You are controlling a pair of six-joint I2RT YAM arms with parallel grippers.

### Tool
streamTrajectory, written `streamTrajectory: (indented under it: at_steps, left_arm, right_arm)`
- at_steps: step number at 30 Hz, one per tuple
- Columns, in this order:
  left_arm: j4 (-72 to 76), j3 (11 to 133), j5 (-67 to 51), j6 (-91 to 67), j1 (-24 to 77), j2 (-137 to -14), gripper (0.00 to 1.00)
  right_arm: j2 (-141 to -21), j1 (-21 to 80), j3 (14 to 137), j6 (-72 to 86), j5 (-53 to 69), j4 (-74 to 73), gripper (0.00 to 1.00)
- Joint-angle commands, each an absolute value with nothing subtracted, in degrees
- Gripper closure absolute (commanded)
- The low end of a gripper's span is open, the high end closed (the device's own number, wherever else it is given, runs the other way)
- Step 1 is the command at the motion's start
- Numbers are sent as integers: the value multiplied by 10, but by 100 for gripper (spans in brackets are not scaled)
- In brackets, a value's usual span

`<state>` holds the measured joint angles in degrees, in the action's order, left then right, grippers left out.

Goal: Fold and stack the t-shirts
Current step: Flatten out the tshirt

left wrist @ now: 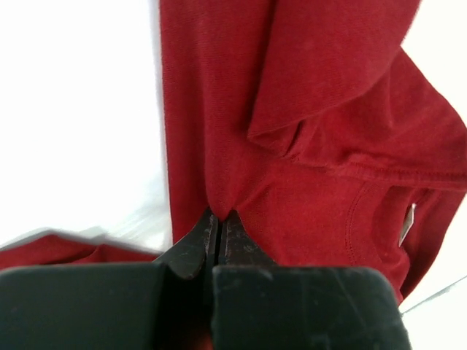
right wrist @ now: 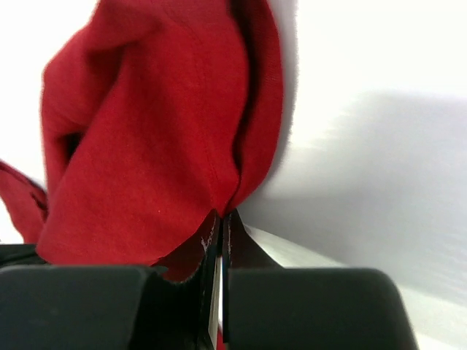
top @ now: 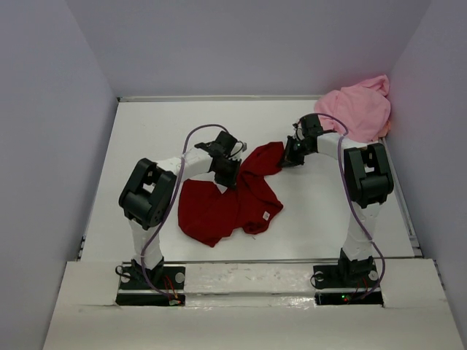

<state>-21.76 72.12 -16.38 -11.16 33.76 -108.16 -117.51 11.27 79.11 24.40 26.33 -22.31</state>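
A crumpled dark red t-shirt (top: 233, 197) lies at the table's middle. My left gripper (top: 228, 177) is shut on a pinch of its cloth near the upper left; in the left wrist view the dark red t-shirt (left wrist: 306, 146) bunches into the closed gripper (left wrist: 219, 216). My right gripper (top: 290, 157) is shut on the shirt's far right corner; the right wrist view shows the red cloth (right wrist: 160, 131) drawn into the closed gripper (right wrist: 221, 216). A light pink t-shirt (top: 359, 109) sits bunched in the far right corner, apart from both grippers.
Grey walls close in the white table (top: 146, 138) on the left, back and right. A raised lip (top: 248, 261) runs along the near edge by the arm bases.
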Motion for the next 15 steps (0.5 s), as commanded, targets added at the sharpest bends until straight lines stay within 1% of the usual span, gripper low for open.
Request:
streamTrajectory:
  at_steps: [1, 3, 6, 9, 14, 15]
  left_arm:
    - [-249, 758, -108, -98, 338, -1079, 100]
    - [-257, 772, -85, -92, 335, -1081, 100]
    - [-266, 793, -77, -91, 330, -1088, 100]
    - [-272, 806, -77, -88, 330, -1096, 100]
    - [-278, 799, -79, -81, 330, -1090, 100]
    - [-279, 797, -76, -79, 330, -1088, 100]
  right_arm:
    - [-1150, 103, 827, 225, 209, -282, 100]
    - [-1137, 97, 834, 206, 173, -301, 100]
    - [-1136, 90, 854, 190, 152, -319, 100]
    - [-1166, 76, 915, 176, 149, -339, 100]
    - [-1256, 64, 1060, 166, 160, -380, 100]
    - [-1271, 64, 1114, 167, 166, -387, 100]
